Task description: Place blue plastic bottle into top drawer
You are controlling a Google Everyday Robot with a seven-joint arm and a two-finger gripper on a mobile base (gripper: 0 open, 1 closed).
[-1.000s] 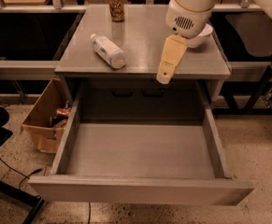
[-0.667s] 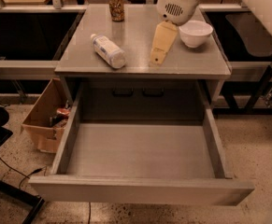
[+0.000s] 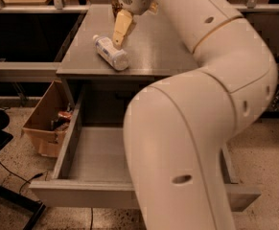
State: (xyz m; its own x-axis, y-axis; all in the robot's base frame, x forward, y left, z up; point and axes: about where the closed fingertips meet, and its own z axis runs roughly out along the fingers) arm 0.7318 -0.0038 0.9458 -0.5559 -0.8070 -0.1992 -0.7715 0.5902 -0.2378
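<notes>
The blue plastic bottle (image 3: 111, 52), clear with a white cap and a pale label, lies on its side on the grey table top (image 3: 163, 47), cap toward the back left. My gripper (image 3: 118, 38) hangs over the table just behind and above the bottle, its tan tip pointing down close to the bottle's upper side. The top drawer (image 3: 93, 157) is pulled out below the table, and its visible grey bottom is bare. My large white arm (image 3: 191, 128) crosses the view and hides the drawer's right half.
A brown patterned can (image 3: 115, 0) stands at the back of the table, mostly hidden behind my wrist. An open cardboard box (image 3: 43, 123) with items sits on the floor left of the drawer. A black chair base (image 3: 0, 143) is at the far left.
My gripper has moved left and back across the table, from the right front near the white bowl to just above the bottle. The arm now blocks the bowl and much of the drawer.
</notes>
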